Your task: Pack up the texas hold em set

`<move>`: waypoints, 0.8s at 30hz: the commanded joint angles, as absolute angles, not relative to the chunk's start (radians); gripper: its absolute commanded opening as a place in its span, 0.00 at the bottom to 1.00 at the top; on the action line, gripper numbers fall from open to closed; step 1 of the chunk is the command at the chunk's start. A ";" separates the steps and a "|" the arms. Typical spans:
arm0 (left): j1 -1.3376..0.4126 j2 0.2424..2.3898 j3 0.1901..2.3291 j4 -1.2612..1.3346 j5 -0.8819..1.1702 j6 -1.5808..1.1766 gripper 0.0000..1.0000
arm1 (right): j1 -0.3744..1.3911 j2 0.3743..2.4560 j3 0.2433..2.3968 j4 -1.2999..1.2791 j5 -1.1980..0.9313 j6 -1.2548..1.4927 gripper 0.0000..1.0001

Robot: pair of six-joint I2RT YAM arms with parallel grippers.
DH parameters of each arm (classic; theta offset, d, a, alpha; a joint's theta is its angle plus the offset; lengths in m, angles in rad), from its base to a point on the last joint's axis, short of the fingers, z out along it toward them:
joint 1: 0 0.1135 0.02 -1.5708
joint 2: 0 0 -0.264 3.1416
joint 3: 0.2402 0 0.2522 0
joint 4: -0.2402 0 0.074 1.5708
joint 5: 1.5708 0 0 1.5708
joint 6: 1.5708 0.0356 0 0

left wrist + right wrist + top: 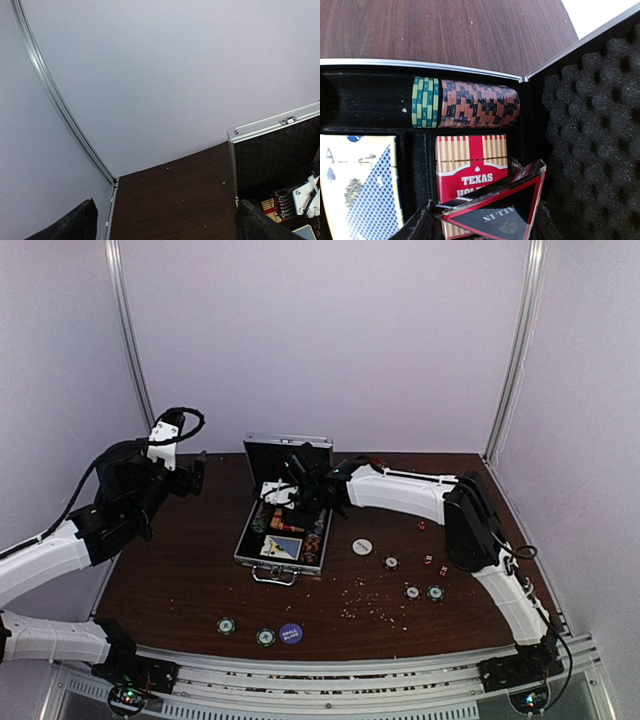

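The silver case [255, 560] lies open mid-table, its foam lid [287, 452] upright. In the right wrist view it holds a row of chips [470, 102], a red card deck [470, 165] and a blue-backed deck [360, 190]. My right gripper [296, 490] hangs over the case, shut on a clear triangular "ALL IN" marker [495, 210] above the red deck. Loose chips [227, 625] and small red dice [428, 560] lie on the table. My left gripper [195, 472] is open and holds nothing, raised left of the lid [275, 155], with its fingers [75, 222] wide apart.
A purple disc [291, 634] and a chip [265, 637] lie near the front edge. A white disc [362, 546] and more chips [412, 592] sit right of the case, among small crumbs [365, 605]. Walls close in the back and both sides.
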State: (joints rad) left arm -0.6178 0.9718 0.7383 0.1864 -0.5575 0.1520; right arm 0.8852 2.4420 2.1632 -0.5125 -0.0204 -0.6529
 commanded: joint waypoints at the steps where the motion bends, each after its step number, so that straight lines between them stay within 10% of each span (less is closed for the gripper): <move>1: -0.611 0.955 0.738 0.230 -0.544 0.161 0.98 | 0.884 2.475 2.196 -0.444 0.021 -0.673 0.51; 24: -0.611 0.951 0.741 0.221 -0.519 0.159 0.98 | 0.884 2.536 2.191 -0.384 0.092 -0.713 0.68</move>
State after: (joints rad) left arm -0.6178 0.9714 0.7383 0.1864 -0.5365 0.1524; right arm 0.8902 2.5202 2.1693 -0.4133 0.0460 -0.7097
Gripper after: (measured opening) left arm 0.978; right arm 0.672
